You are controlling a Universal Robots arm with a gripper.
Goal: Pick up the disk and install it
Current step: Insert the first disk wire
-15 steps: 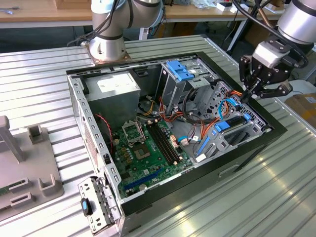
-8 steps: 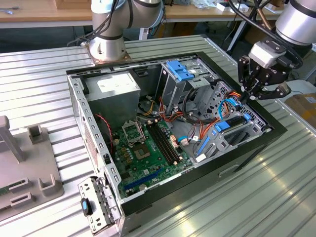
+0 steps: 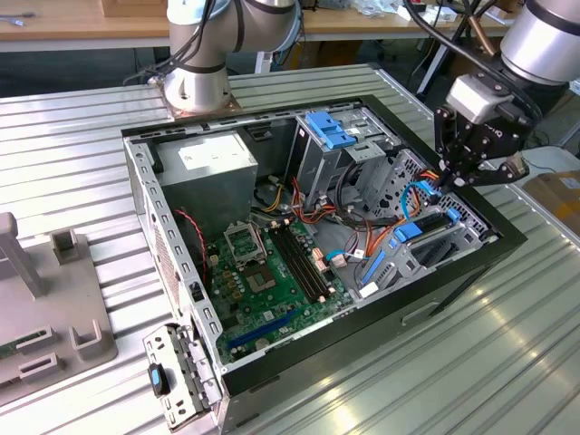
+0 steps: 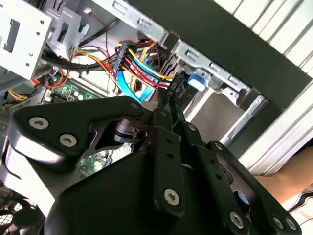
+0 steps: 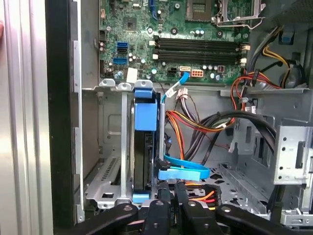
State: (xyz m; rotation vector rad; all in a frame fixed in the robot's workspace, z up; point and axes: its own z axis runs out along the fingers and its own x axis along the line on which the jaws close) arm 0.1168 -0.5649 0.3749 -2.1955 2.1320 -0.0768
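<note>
The black-fingered gripper [image 3: 473, 172] hovers, fingers closed on a black cable connector; the first wrist view reveals the blue-railed grey metal disk [image 5: 145, 147] seated on edge in a silver steel bay [image 5: 105, 161].

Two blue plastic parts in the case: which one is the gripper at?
The disk carrier in the drive cage at the exterior view's right, directly under the gripper. The other blue bracket sits atop the tall metal bay, well away from the gripper.

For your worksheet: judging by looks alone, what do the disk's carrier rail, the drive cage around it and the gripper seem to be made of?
Disk carrier rail: probably plastic; uniform bright blue, smooth moulded tab. Drive cage: apparently bare sheet metal; grey, dull sheen, folded edges, punched slots. Gripper: black, matte links with silver screws; anodised metal or hard plastic, not certain.
</note>
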